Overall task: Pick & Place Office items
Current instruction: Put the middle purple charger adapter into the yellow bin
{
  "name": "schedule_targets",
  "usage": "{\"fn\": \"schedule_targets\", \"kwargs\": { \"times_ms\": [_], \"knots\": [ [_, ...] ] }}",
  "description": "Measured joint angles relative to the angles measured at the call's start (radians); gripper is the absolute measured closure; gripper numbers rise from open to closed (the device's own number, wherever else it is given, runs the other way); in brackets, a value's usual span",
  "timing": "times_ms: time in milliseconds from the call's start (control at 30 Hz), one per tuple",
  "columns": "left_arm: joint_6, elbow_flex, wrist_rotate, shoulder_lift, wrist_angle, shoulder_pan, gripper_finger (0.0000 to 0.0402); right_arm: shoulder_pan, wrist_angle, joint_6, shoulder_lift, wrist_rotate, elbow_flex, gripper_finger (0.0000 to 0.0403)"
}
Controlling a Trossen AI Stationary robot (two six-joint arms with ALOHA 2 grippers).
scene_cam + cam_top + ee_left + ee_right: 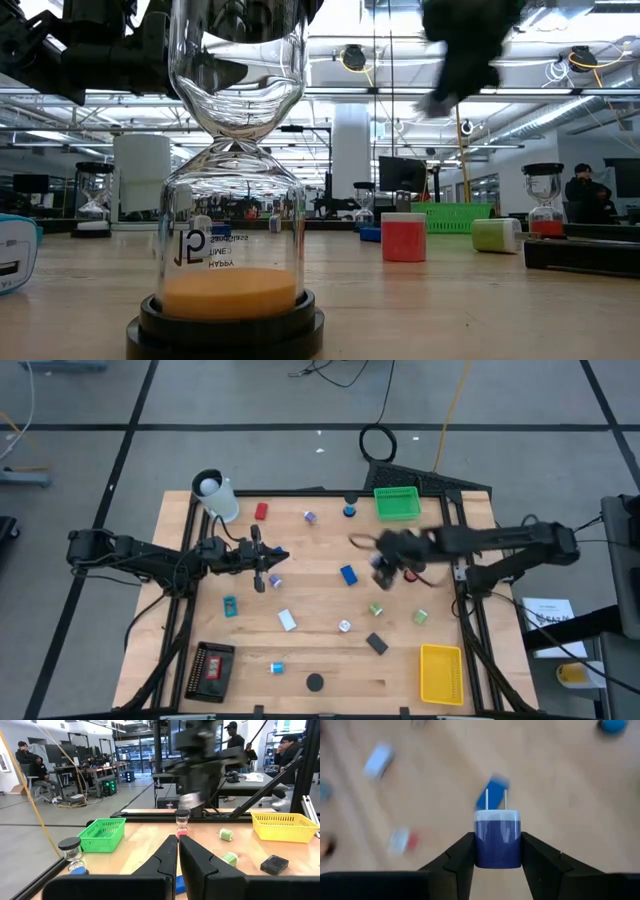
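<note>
My right gripper [497, 851] hovers over the table's middle, blurred in the high view [388, 563], shut on a small blue plug block [497, 837] with two metal prongs. My left gripper [178, 854] is shut on nothing and waits left of centre [266, 563]. Loose items lie flat on the wood: a blue block [348, 573], a red block [261, 511], a white piece [287, 620], a teal piece [230, 605], a black block [376, 643] and green-and-white plug blocks. My right gripper pinches the blue plug block by its two opposite side faces [479, 840], one finger on each. The fingers come from above, pointing down at the table. The block is lifted clear, its prongs [495, 800] pointing away from the wrist toward the table.
A green tray [396, 502] stands at the far edge, a yellow tray [441, 672] at the near right corner and a black tray [211, 670] at the near left. A white cup [215, 495] sits far left. An hourglass [232, 200] fills the low view's foreground.
</note>
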Motion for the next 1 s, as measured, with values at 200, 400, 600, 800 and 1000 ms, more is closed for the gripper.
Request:
{"fn": "schedule_targets", "kwargs": {
  "times_ms": [200,400,600,800,1000],
  "knots": [
    [0.0,0.0,0.0,0.0,0.0,0.0,0.0376,0.382,-0.236,0.392,-0.054,0.115,-0.002,0.0268],
    [0.0,0.0,0.0,0.0,0.0,0.0,0.0376,0.657,-0.27,0.694,0.008,0.131,-0.002,0.0268],
    [0.0,0.0,0.0,0.0,0.0,0.0,0.0376,0.825,-0.271,0.896,0.122,0.046,-0.002,0.0268],
    [0.0,0.0,0.0,0.0,0.0,0.0,0.0376,0.922,-0.27,1.039,0.23,-0.05,-0.002,0.0268],
    [0.0,0.0,0.0,0.0,0.0,0.0,0.0376,0.946,-0.261,1.077,0.288,-0.079,-0.012,0.0268]
  ]
}}
